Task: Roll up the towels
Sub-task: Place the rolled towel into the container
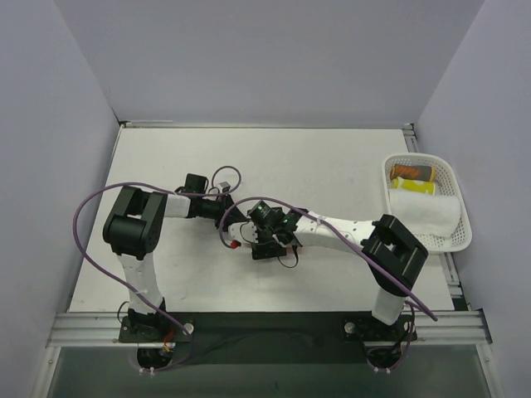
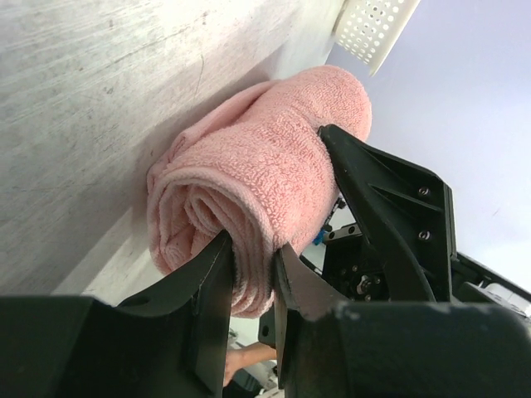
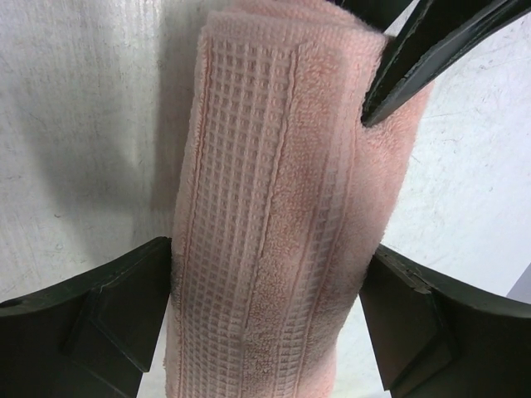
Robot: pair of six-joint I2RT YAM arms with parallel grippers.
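The salmon-pink towel lies rolled into a thick cylinder on the table. My left gripper is shut on the outer layers at one end of the roll, where the spiral shows. My right gripper straddles the roll's middle with its jaws wide, both fingers pressed against the sides. In the top view the two grippers meet at mid-table, left and right, hiding the pink roll. The white towel lies rolled in the basket.
The white mesh basket stands at the table's right edge. It also holds an orange-brown roll and a yellow one. Purple cables loop over both arms. Walls close in the table on three sides.
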